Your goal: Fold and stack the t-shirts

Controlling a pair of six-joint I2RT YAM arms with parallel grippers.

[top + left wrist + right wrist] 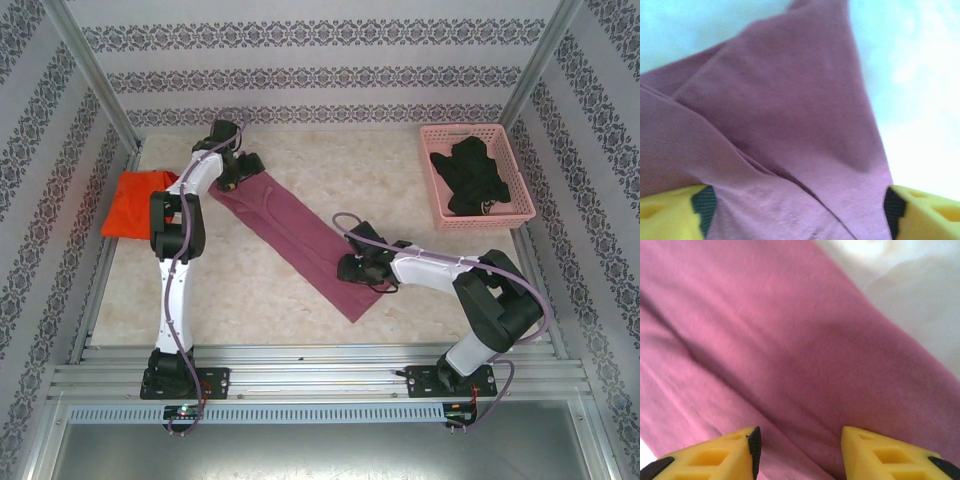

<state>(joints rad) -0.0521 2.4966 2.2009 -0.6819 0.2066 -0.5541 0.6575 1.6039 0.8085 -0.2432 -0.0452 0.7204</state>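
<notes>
Bare counter (400, 180) from the far edge down to the middle, right of the maroon t-shirt (295, 235): free passage there. Bare too in the near-left part, between the left arm (170, 290) and that shirt. Blocked diagonally from the far-left corner toward the near middle by the shirt's long strip, with the left pincer (238, 168) over its far end and the right pincer (358, 268) over its near end. Left edge taken by the orange t-shirt (135, 205), far-right corner by a pink basket (465, 129), near-right part by the right arm (450, 272).
</notes>
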